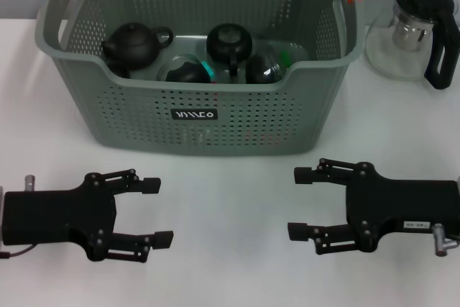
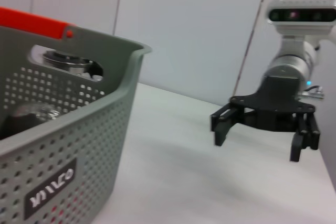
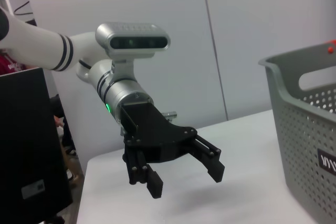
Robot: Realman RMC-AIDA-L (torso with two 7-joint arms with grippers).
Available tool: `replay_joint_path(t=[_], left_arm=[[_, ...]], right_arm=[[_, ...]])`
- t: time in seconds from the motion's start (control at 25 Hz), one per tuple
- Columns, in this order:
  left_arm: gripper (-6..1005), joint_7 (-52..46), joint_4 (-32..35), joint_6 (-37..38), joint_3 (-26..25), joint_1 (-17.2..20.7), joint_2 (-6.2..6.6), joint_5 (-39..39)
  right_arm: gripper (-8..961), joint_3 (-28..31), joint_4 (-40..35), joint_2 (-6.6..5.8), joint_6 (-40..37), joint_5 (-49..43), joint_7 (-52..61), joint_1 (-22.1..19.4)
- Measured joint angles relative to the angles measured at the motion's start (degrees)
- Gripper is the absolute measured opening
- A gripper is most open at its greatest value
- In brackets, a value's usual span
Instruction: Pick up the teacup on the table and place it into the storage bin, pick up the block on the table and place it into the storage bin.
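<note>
Dark teaware is seen inside the storage bin [image 1: 201, 116]; no teacup or block is left on the table [image 1: 230, 271]. 2 empty grippers, left gripper [image 1: 159, 212] and right gripper [image 1: 296, 203], are held apart.

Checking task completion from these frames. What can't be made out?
- Block: not identifiable in the storage bin; head view shows dark teaware and bits of green and teal, its near wall hiding what lies lower.
- Bin's far end: cut off by the head view's top edge.
- Bin contents in the left wrist view: blurred behind the perforated wall.
- Left hand and right hand: both open, empty.
</note>
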Motion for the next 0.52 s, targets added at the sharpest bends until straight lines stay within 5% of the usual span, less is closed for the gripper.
replay_joint_path(t=[0.52], left_arm=[[899, -0.10, -0.04, -0.07, 0.15, 0.22, -0.16, -0.27]], right_arm=[[925, 0.47, 1.11, -0.04, 0.82, -1.05, -0.08, 0.92]])
